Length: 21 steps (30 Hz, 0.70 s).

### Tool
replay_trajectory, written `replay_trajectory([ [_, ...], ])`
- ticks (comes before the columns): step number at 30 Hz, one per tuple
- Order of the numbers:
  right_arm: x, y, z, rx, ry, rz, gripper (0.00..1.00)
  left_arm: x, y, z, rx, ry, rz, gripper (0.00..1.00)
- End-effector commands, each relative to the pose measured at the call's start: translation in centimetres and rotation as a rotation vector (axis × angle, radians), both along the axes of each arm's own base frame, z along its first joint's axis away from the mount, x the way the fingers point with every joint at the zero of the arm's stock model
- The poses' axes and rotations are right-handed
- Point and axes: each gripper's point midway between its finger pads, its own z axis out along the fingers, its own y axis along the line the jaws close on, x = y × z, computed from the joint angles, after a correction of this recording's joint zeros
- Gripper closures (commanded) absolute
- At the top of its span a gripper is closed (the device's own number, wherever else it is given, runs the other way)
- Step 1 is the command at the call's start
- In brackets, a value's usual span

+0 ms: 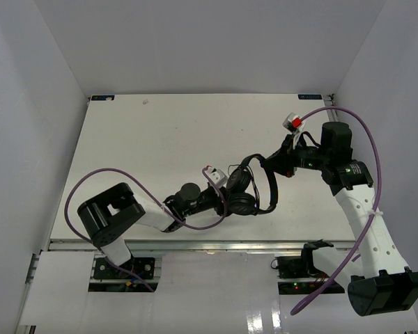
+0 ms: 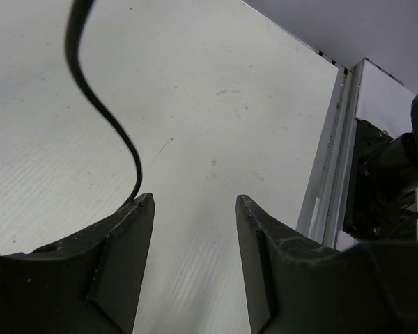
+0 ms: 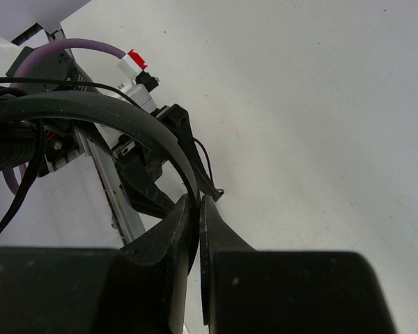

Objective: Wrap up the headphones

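The black headphones [image 1: 240, 191] hang over the middle of the table, ear cups side by side and the headband arching to the right. My right gripper [image 1: 272, 167] is shut on the headband [image 3: 111, 115]; in the right wrist view its jaws [image 3: 196, 203] pinch the thin band edge. My left gripper [image 1: 224, 200] sits at the ear cups' left side. It is open and empty [image 2: 195, 203], with only bare table between its fingers. The thin black cord [image 2: 97, 104] curves down to the tip of its left finger.
Thick purple cables [image 1: 83, 188] loop off both arms. The metal rail of the table's near edge [image 2: 327, 174] and the right arm's base [image 2: 390, 181] are close on the left gripper's right. White walls enclose the table [image 1: 160, 132].
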Motion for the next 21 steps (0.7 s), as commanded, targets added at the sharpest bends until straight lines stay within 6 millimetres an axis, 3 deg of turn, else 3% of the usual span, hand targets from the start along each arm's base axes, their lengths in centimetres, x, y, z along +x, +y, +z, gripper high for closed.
replay_trajectory([
  [1, -0.2, 0.5, 2.0, 0.042, -0.049, 0.029, 0.92, -0.3, -0.2, 2.7, -0.025, -0.123, 0.001, 0.35],
  [5, -0.1, 0.5, 2.1, 0.041, -0.056, 0.031, 0.92, -2.5, 0.9, 2.7, 0.001, -0.124, -0.009, 0.21],
  [8, -0.2, 0.5, 2.0, 0.043, -0.055, 0.037, 0.92, -3.4, 3.0, 3.1, -0.015, -0.148, 0.060, 0.18],
  [14, -0.4, 0.7, 2.0, 0.055, -0.049, 0.049, 0.92, -2.8, 5.9, 2.6, 0.027, -0.180, 0.173, 0.14],
  [21, -0.9, 0.8, 2.7, 0.076, -0.050, 0.062, 0.92, -0.2, 3.6, 1.4, 0.104, -0.232, 0.210, 0.12],
])
